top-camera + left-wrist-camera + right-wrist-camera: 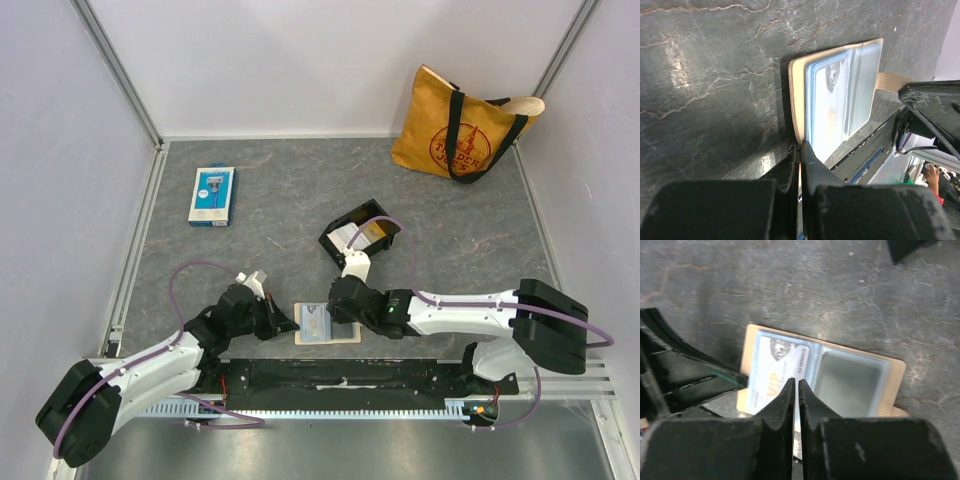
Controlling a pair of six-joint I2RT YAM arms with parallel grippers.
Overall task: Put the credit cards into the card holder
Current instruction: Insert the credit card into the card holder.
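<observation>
The right gripper (796,387) was pressed nearly shut over the open card holder (896,371) on the table (450,220), and only its wrist view read "VIP" on the one sleeved credit card (775,365). The left gripper (801,150), fingers together, touched the holder's edge. Overhead alone showed one black tray (332,243) with three more credit cards (345,237), one blue-and-white package (212,195) and one "Trader Joe's" tote (440,130).

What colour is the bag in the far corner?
The bag is mustard yellow, red print, black straps; top view shows it best.
</observation>
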